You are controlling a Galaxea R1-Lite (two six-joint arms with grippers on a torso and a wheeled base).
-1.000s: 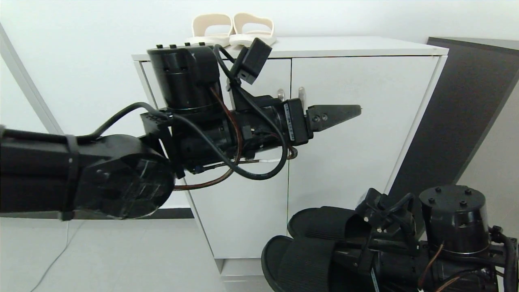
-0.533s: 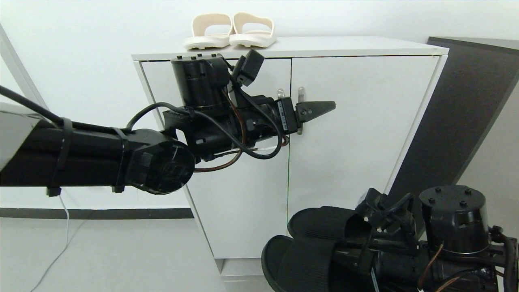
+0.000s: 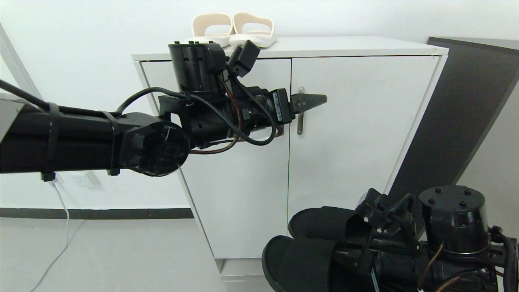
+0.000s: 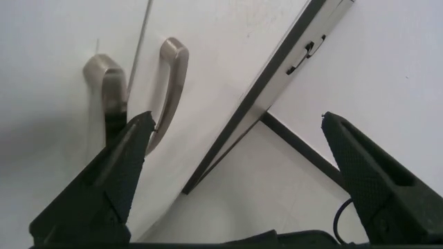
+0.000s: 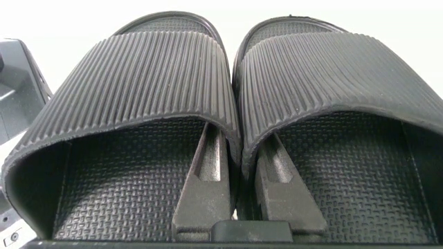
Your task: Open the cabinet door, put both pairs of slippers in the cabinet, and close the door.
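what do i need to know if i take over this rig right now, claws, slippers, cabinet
Left claw: open, at the door handles, one finger beside them, gripping nothing.
Right claw: shut on the black slippers, one finger inside each, held low in front of the cabinet.
Cream slippers: on top of the cabinet.
Done: black pair picked up.
Left: both doors are closed; open one, put both pairs in, close it.
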